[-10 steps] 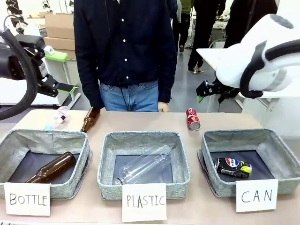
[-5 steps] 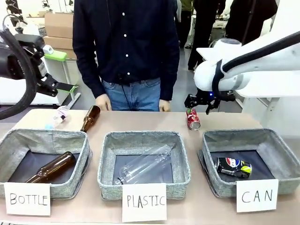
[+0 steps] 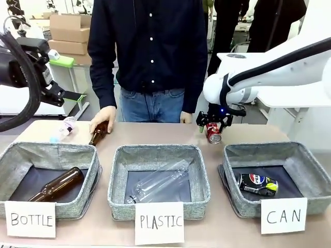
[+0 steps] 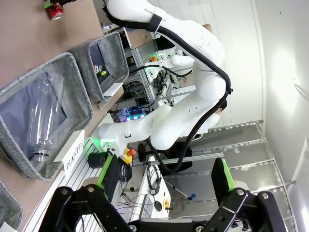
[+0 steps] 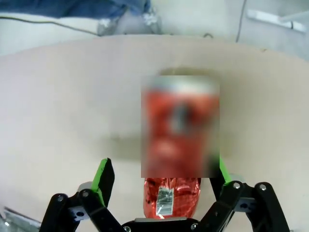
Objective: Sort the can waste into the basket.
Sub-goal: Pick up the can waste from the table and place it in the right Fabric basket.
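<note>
Bright, even indoor light falls from overhead. The table (image 5: 58, 96) ahead of my right pincer (image 5: 161, 169) looks pale and washed, with one faint, soft shadow beyond the red can (image 5: 171, 198). The can is smeared, too close to focus, I think. Past my left pincer (image 4: 164, 162) straight lines bow, and the wall (image 4: 285, 72) glares white.

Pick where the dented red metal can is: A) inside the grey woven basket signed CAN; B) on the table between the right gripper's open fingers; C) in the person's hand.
B: the dented red metal can sits on the beige table, right gripper open around it.
</note>
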You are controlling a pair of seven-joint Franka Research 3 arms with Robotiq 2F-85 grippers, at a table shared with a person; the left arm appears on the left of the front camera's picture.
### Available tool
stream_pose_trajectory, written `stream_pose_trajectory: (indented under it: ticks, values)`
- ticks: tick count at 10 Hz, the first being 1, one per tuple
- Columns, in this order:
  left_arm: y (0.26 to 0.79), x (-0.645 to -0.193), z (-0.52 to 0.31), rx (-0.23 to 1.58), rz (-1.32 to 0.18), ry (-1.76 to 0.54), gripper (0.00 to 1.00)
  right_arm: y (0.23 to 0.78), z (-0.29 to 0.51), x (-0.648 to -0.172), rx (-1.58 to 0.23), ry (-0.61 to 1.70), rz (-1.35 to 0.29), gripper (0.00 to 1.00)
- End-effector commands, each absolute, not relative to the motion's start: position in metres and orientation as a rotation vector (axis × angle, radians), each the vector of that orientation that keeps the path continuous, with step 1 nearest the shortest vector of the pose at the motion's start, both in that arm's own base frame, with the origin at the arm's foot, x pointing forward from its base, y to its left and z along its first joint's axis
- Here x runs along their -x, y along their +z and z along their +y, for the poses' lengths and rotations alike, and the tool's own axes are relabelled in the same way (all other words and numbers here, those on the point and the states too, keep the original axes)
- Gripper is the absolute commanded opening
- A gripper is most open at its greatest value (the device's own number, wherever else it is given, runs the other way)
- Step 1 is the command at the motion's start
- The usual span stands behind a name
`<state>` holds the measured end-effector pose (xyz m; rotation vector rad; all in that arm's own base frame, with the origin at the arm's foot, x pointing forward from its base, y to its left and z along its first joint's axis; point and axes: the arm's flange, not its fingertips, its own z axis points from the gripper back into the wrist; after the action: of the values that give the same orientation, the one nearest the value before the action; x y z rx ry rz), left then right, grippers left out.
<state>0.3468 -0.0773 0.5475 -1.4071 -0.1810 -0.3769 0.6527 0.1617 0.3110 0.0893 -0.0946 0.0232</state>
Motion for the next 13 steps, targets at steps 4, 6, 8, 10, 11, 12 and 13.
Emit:
stream_pose_trajectory:
  ticks: [4, 6, 8, 10, 11, 12, 13]
  values:
    - [0.5514, -0.3459, -0.0787, 1.428, -0.188, -0.378, 1.00, 0.3063, 0.1654, -0.6584, -0.002, -0.026, -0.071, 1.00]
    - [0.5514, -0.3459, -0.0787, 1.428, -0.188, -0.378, 1.00, 0.3072, 0.1654, -0.6581, -0.009, -0.022, -0.069, 0.80]
    - [0.5514, -0.3459, -0.0787, 1.428, -0.188, -0.378, 1.00, 0.3069, 0.1650, -0.6582, -0.006, -0.026, -0.067, 0.75]
    - [0.5514, -0.3459, -0.0787, 1.428, -0.188, -0.378, 1.00, 0.3085, 0.1636, -0.6575, -0.008, -0.028, -0.069, 0.55]
    - [0.5514, -0.3459, -0.0787, 1.428, -0.188, -0.378, 1.00, 0.3089, 0.1626, -0.6576, -0.009, -0.029, -0.074, 0.21]
    - [0.5514, -0.3459, -0.0787, 1.428, -0.188, -0.378, 1.00, 0.3093, 0.1621, -0.6577, -0.012, -0.029, -0.076, 0.36]
    - [0.5514, -0.3459, -0.0787, 1.428, -0.188, -0.378, 1.00, 0.3094, 0.1619, -0.6577, -0.010, -0.033, -0.076, 0.02]
